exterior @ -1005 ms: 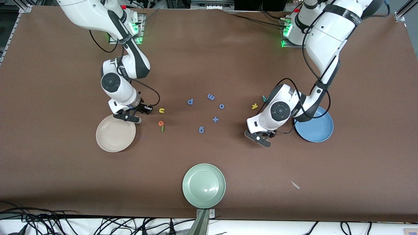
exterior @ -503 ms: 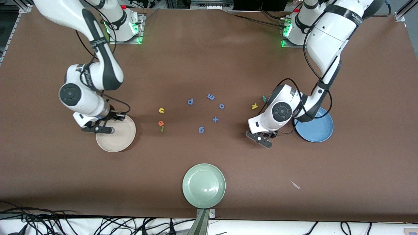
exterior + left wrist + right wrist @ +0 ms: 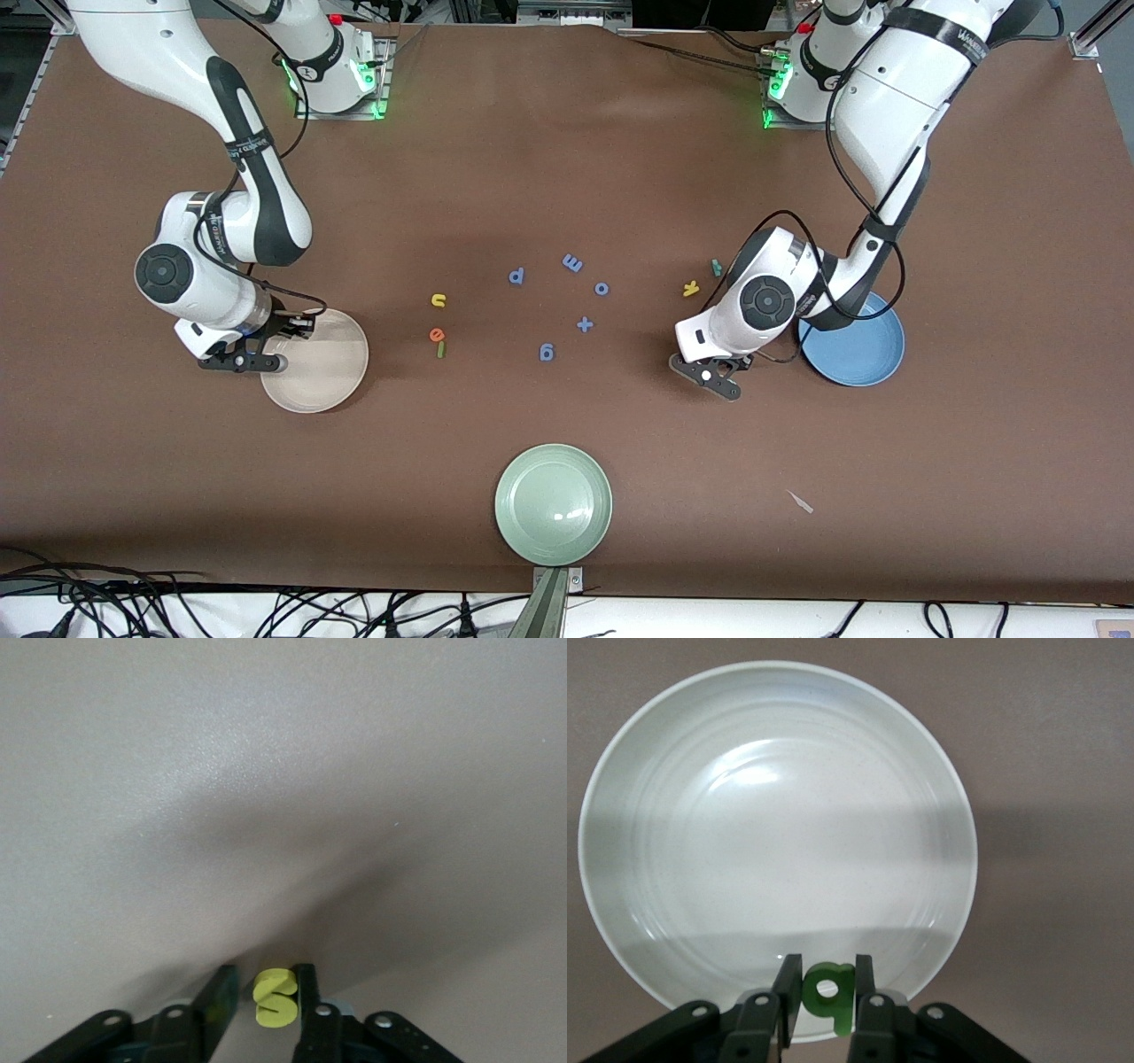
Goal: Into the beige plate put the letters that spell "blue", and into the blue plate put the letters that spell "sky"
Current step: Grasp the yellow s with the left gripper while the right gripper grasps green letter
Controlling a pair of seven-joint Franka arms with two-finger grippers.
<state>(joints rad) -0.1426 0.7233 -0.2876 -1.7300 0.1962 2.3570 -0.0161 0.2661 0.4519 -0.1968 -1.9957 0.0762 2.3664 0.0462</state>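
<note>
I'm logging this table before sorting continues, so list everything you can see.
beige plate: one, toward the right arm's end
blue plate: one, toward the left arm's end
pale green plate: one, nearest the camera
yellow u, orange e, green l: beside the beige plate
yellow k, teal y: beside the blue plate
blue shapes: five, p, m, o, g, plus sign, mid-table
white scrap: one, nearer the camera than the blue plate
right end effector: over the beige plate's rim, gripping dark green b
left end effector: beside the blue plate, closing on yellow s
</note>
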